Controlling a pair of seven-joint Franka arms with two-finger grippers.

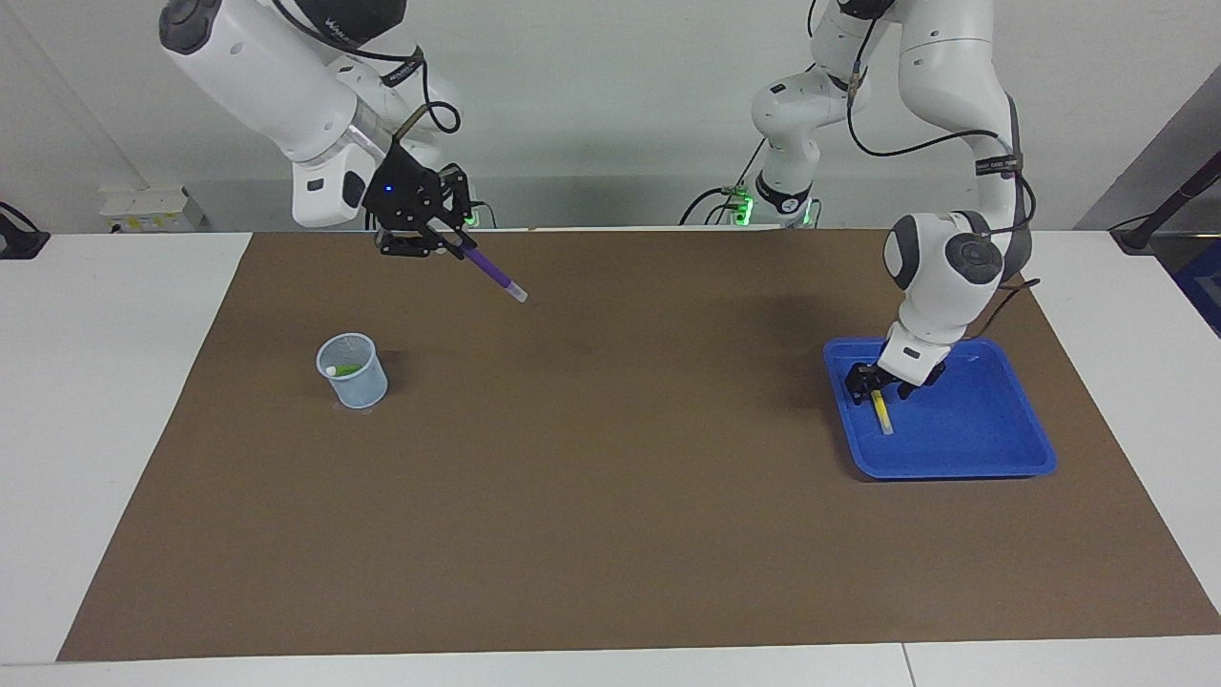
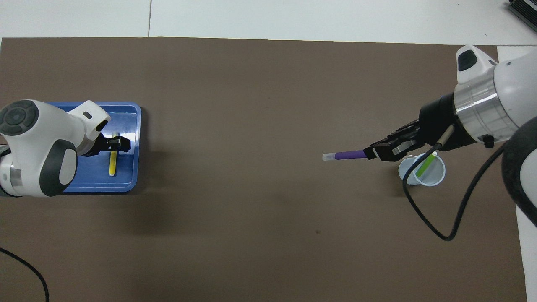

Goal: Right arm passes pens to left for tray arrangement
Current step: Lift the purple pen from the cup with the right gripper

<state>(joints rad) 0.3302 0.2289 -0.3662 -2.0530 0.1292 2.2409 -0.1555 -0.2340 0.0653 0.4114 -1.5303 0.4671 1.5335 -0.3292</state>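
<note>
Over the mat near the right arm's end | purple pen [image 1: 491, 272] tilted, pale tip aimed at the left arm's end; butt clamped in right gripper [image 1: 448, 243] | yellow pen [image 1: 882, 412] flat in tray [image 1: 992, 448], long axis running away from the robots; left gripper [image 1: 882, 386] low over its far half, fingers apart | green pen [image 1: 348, 369] in cup [image 1: 355, 372]

There are three pens: one yellow pen [image 1: 882, 411] lying in the tray, one purple pen [image 1: 493, 274] held up in the air, and one green pen [image 1: 345, 369] standing in the cup. There is one blue tray [image 1: 992, 456], one pale mesh cup [image 1: 354, 371] and one brown mat [image 1: 610, 534] covering the table. Two white robot arms are in view, each with one black gripper, the left gripper [image 1: 883, 387] and the right gripper [image 1: 444, 240], making two grippers in all.
</note>
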